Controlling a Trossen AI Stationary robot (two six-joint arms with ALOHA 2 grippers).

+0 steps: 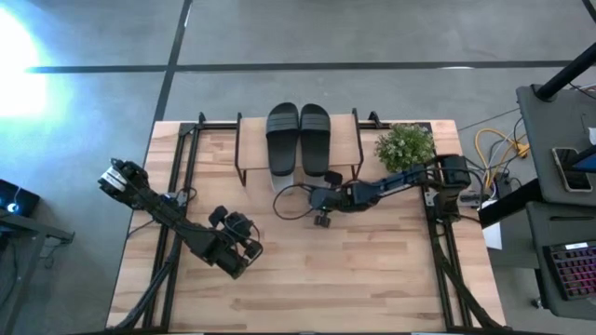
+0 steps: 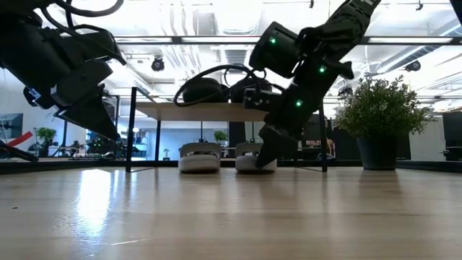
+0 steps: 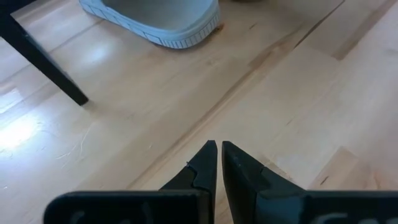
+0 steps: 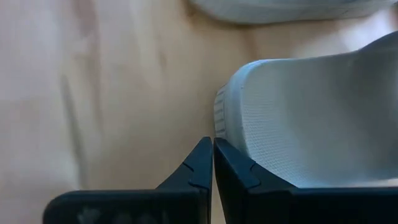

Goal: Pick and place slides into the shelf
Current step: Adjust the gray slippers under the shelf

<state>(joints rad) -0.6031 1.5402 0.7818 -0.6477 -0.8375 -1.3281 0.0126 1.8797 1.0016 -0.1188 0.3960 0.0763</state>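
Wooden surface, glossy, ceiling lights reflected; office room behind. Right claw, fingers pressed together and holding nothing, sits low at the shelf front edge, a grey slide just beside its tips, second grey slide beyond, black slides on the shelf top above. Left claw, also closed and empty, hangs over bare surface well clear of the shelf; plant stands behind the right claw.

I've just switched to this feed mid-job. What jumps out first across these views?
Two black slides lie side by side on top of the shelf, at the table's far edge. Two light grey slides sit on the tabletop under it, and the right end effector, fingers shut, is down at the nearer end of one. The left end effector, also shut, hangs apart over bare table; a potted plant stands beside the shelf.
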